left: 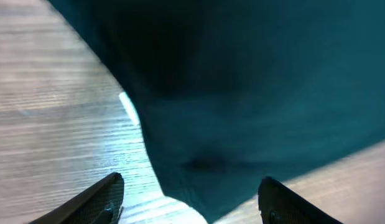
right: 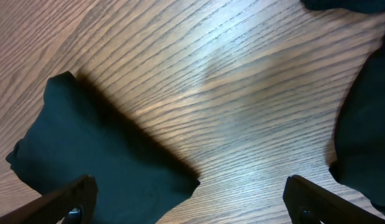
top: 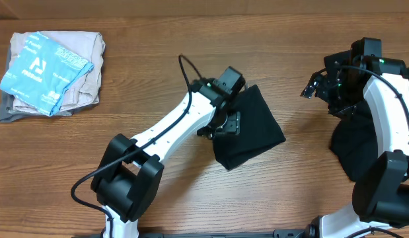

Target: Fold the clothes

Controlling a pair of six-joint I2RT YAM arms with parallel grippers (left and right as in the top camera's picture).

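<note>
A folded black garment (top: 254, 129) lies at the middle of the wooden table (top: 158, 53). My left gripper (top: 224, 125) hovers over its left edge. In the left wrist view the dark cloth (left: 260, 93) fills the upper right, and one corner reaches down between the fingers of the open left gripper (left: 191, 205), not pinched. My right gripper (top: 311, 88) hangs at the far right, wide open (right: 192, 205) above bare wood. The folded garment (right: 99, 155) is to its left. A second, crumpled black garment (top: 356, 145) lies under the right arm, also at the right wrist view's edge (right: 366, 124).
A stack of folded clothes (top: 52, 73), beige and grey with a light-blue printed piece on top, sits at the table's far left corner. Bare wood (right: 242, 93) separates the two black garments.
</note>
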